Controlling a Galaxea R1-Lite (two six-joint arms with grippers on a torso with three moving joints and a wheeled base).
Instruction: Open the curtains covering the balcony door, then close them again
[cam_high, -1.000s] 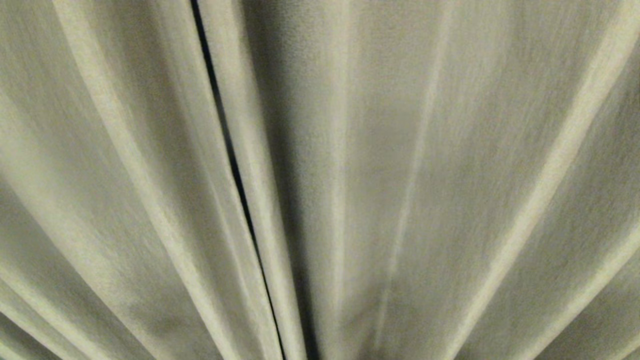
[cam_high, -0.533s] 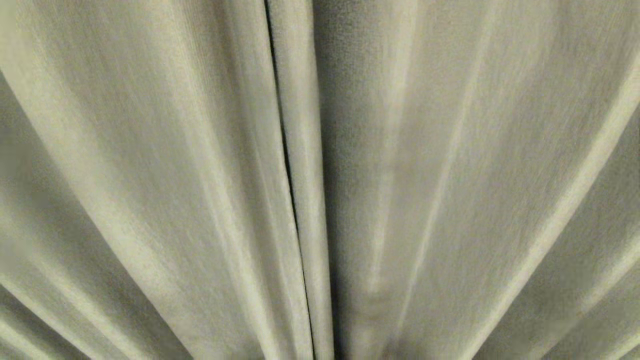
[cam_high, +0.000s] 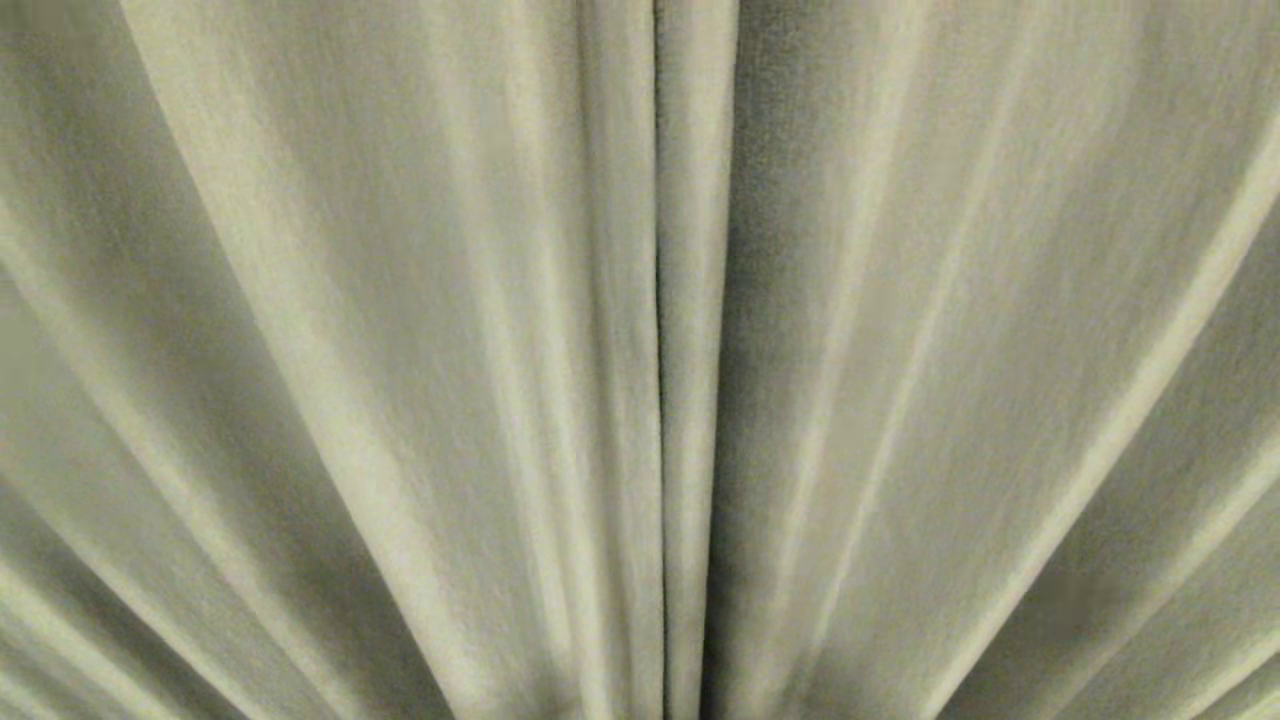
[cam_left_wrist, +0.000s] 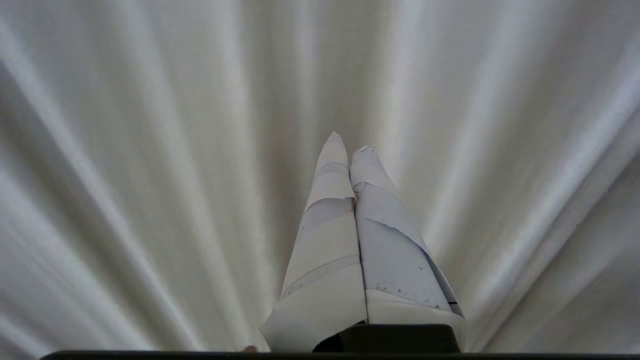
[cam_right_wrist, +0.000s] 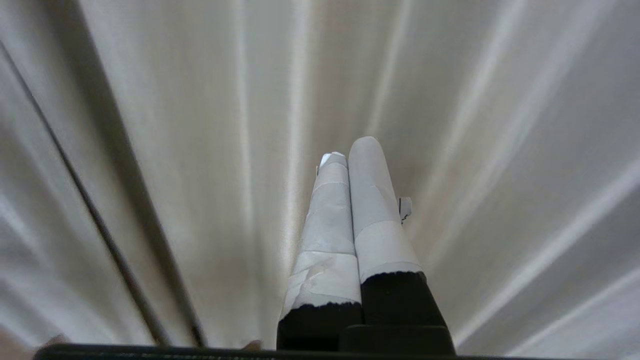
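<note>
Neither arm is showing in the head view. In the left wrist view, the left gripper is pointing straight ahead of its wrist, its two tape-wrapped fingers pressing together along their full length, with nothing caught between them. In the right wrist view, the right gripper is sitting in the same pose, its fingers wrapped in pale tape over black bases and lying flat against each other, also gripping nothing. One tip on each gripper is reaching slightly farther than its partner.
</note>
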